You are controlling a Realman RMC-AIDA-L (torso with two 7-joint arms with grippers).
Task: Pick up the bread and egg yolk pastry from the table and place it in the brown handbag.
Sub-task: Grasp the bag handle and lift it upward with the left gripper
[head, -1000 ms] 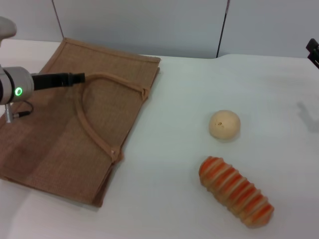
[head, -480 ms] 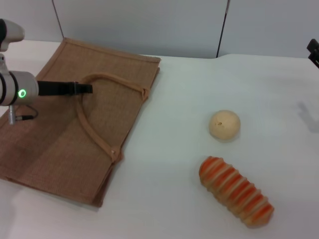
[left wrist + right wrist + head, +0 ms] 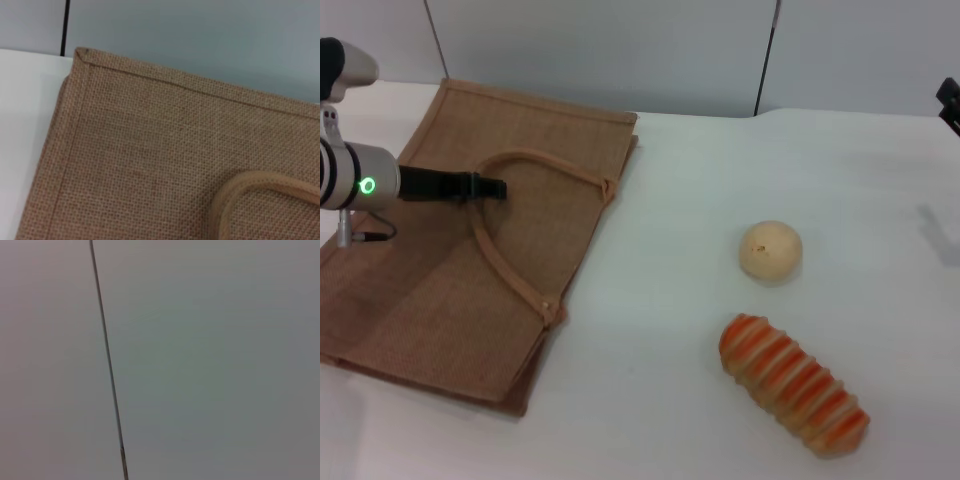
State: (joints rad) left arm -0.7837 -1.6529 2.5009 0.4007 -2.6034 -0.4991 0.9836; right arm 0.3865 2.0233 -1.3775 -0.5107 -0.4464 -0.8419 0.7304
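Bag-opening comes first: left tool sits at the brown handbag handle — grip undiscernible; next, lift it — bread, egg yolk pastry wait on the surface.

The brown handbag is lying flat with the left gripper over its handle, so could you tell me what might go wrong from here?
1. The brown handbag lies flat with no open mouth showing; a lift by the handle at the left gripper may not open it.
2. The round egg yolk pastry could roll if nudged.
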